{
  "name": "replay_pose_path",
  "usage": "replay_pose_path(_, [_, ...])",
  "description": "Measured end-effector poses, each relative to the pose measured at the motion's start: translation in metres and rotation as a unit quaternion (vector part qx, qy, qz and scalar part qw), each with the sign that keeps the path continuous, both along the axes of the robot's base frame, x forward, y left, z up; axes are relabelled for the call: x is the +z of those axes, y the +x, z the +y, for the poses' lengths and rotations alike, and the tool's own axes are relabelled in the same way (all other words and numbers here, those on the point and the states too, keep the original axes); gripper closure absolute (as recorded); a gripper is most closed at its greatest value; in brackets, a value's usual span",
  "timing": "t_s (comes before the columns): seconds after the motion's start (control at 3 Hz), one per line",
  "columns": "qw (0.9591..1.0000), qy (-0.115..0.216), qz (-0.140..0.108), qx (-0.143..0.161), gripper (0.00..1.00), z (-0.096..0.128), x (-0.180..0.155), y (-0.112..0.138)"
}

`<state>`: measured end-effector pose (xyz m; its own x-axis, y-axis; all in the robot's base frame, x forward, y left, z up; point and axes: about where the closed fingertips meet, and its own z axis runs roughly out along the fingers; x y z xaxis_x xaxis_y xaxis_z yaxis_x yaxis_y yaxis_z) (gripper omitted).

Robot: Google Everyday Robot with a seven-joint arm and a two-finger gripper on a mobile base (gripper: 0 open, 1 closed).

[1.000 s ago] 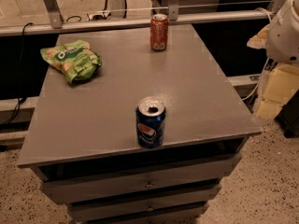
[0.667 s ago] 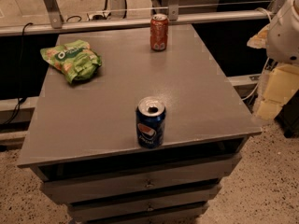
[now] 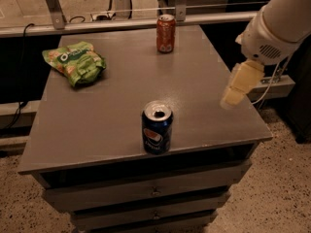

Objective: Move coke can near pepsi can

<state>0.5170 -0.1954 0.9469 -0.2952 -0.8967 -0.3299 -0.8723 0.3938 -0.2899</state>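
Orange-red coke can (image 3: 165,33): we saw it upright, well behind pepsi can (image 3: 157,127).
Gripper (image 3: 232,95): hung right of pepsi can; empty, but whether open or closed we couldn't tell.

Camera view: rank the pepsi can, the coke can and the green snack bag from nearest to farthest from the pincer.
The pincer hangs over the right edge of the table.
1. Pepsi can, front centre, and coke can, back centre: the pepsi can is the nearer of them.
2. Green snack bag, back left: plainly the farthest.
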Motion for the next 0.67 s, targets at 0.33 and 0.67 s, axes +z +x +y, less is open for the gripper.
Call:
replay_pose_path(0.33, [0.9984,0.039,-0.031,-0.028,0.00,0.016,-0.014,0.065])
replay_pose_path(0.67, [0.9935,0.083,-0.063,-0.047,0.00,0.035,-0.021,0.130])
